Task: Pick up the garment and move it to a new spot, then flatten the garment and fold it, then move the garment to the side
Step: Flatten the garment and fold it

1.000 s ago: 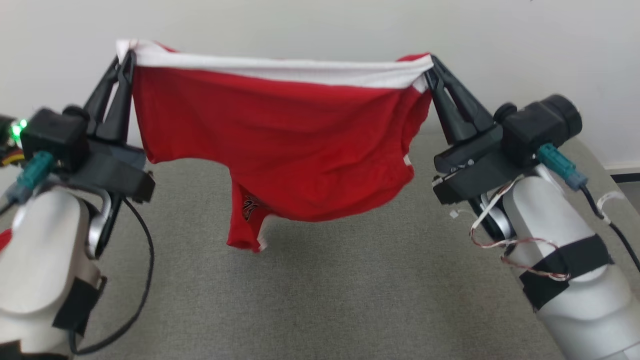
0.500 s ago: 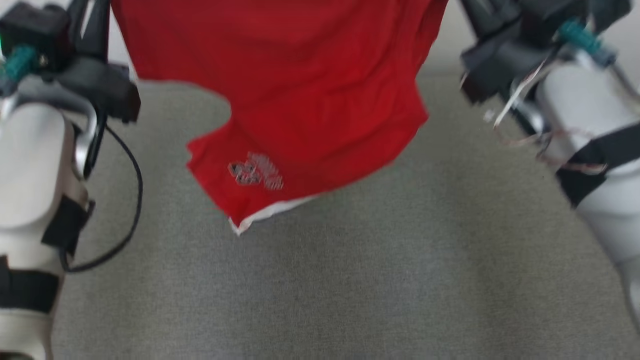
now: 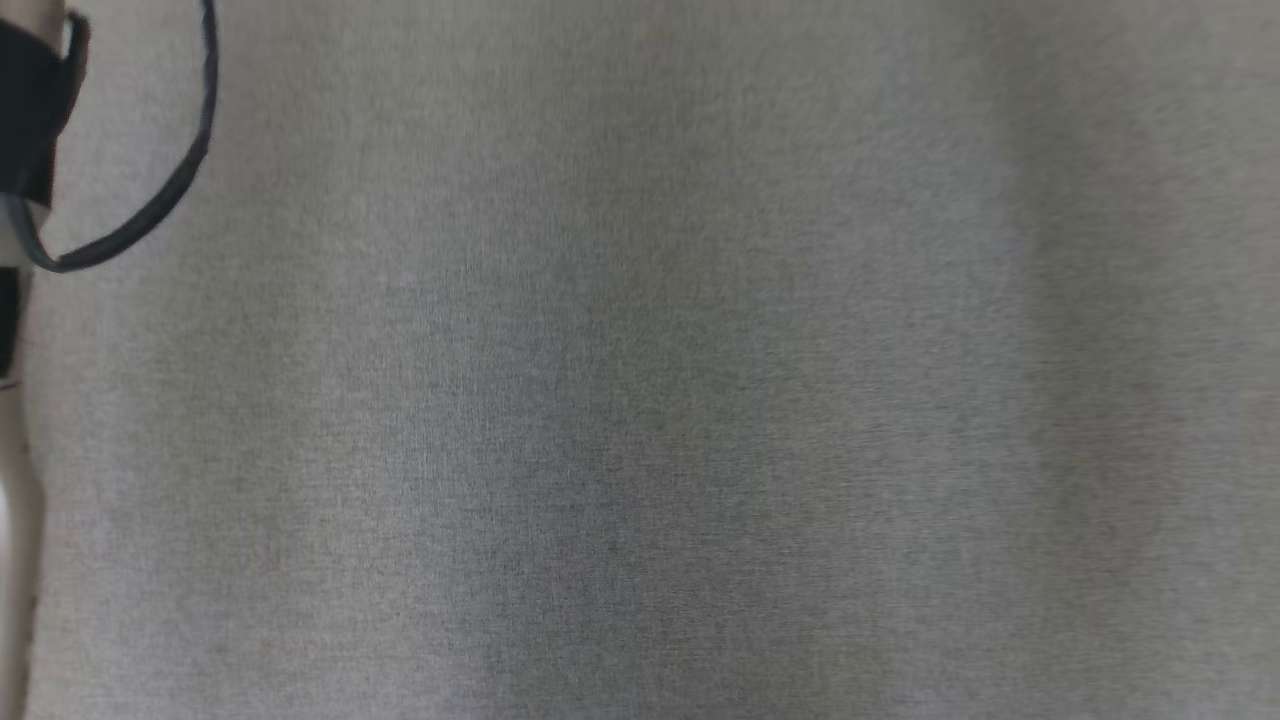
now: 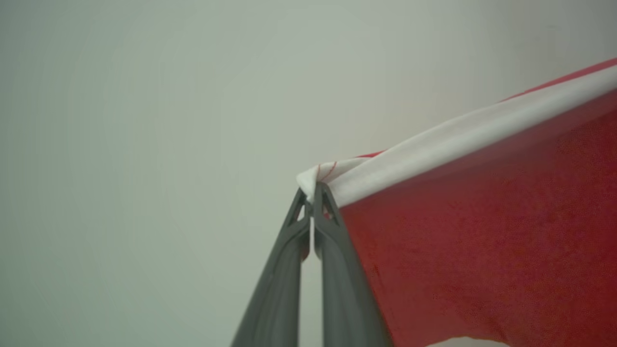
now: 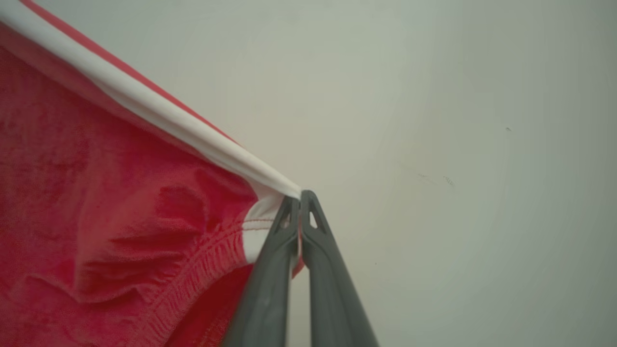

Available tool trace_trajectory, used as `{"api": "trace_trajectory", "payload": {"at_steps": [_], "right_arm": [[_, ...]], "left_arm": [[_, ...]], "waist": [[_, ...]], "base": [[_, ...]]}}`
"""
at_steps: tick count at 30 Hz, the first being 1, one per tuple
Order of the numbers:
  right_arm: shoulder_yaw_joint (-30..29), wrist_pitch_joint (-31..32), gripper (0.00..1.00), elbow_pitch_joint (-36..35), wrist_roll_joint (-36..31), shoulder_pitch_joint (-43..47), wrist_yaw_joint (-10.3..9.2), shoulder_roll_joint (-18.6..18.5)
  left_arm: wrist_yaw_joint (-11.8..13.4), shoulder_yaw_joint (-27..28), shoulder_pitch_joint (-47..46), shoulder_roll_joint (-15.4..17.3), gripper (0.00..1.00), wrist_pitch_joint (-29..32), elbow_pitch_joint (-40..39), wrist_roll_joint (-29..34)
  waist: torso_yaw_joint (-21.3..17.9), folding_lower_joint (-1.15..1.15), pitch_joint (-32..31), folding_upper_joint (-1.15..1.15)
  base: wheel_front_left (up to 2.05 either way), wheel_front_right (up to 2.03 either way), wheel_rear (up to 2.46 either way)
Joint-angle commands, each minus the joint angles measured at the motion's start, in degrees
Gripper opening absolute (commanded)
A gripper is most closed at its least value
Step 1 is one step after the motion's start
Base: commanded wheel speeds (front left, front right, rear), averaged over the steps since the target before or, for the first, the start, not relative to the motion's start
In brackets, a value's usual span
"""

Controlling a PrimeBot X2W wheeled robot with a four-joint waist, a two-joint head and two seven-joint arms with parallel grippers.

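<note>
1. In the left wrist view, left gripper [image 4: 312,193] with jaws pinched together on the white band [image 4: 458,140] at one top corner of the red garment [image 4: 482,250]; cloth sandwiched between the dark fingers [image 4: 337,279]; pale wall [image 4: 144,144] behind.
2. In the right wrist view, right gripper [image 5: 300,197] with jaws likewise pressed together on the opposite corner of the band; a stitched hem [image 5: 202,260] bunched just beside the fingertips.
3. Garment up in the air, strung between the two grippers by its white band, red body hanging below; touching no surface in either wrist view.
4. In the head view, a grey cloth-covered surface [image 3: 700,400], blurred; a black cable [image 3: 208,90] looping at the upper left, near a pale forearm [image 3: 15,560] at the left edge.
5. Step in hand, by judgement: the carry to a new spot, first part of the task; flattening, folding and the move aside not yet done.
6. Next move, by judgement: lowering both grippers together over the grey surface, band held taut between them; laying the hanging lower edge down first, then drawing the rest out flat; no release before full contact with the surface.
7. Risks, by judgement: only a thin pinch at each corner, so a possible slip if pulled apart too hard; possible creasing from the bunched hem at the right corner.
</note>
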Motion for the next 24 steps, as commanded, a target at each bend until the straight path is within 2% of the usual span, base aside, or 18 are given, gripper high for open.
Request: {"api": "trace_trajectory", "payload": {"at_steps": [1,7,11,14,17,24], "right_arm": [[-1.36,0.04,0.00,-1.56,-1.84,2.01,-0.25,-0.55],[-2.85,0.03,0.00,-3.48,-2.28,8.44,-0.23,-0.72],[0.06,0.03,0.00,-6.76,-0.88,16.13,-0.22,-1.20],[3.60,0.02,0.00,-11.39,2.29,26.69,-0.22,-2.72],[5.50,0.02,0.00,-13.28,4.63,35.11,-0.22,-3.45],[8.83,0.01,0.00,-14.99,9.16,50.85,-0.22,-1.92]], "left_arm": [[0.98,0.55,0.84,-0.71,0.00,-0.09,-2.16,0.08],[1.87,2.52,8.19,-1.62,0.00,-0.11,-6.59,-1.91],[2.09,4.56,17.84,-3.20,0.00,-0.15,-9.73,-3.20],[2.11,8.02,28.36,-5.19,0.00,-0.15,-13.87,-4.85],[0.76,9.61,36.85,-6.79,0.00,-0.16,-15.24,-5.08],[-1.16,14.59,54.44,-9.88,0.00,-0.16,-15.35,-5.14]], "waist": [[2.76,-0.02,5.94,-0.01],[2.89,-0.02,7.40,-0.01],[2.55,-0.02,6.72,-0.01],[2.30,-0.02,4.19,-0.01],[2.00,-0.02,0.97,-0.01],[0.49,-0.02,-7.35,-0.01]], "base": [[0.00,0.00,0.00],[0.00,0.00,0.00],[0.00,0.00,0.00],[0.00,0.00,0.00],[0.00,0.00,0.00],[0.00,0.00,0.00]]}}
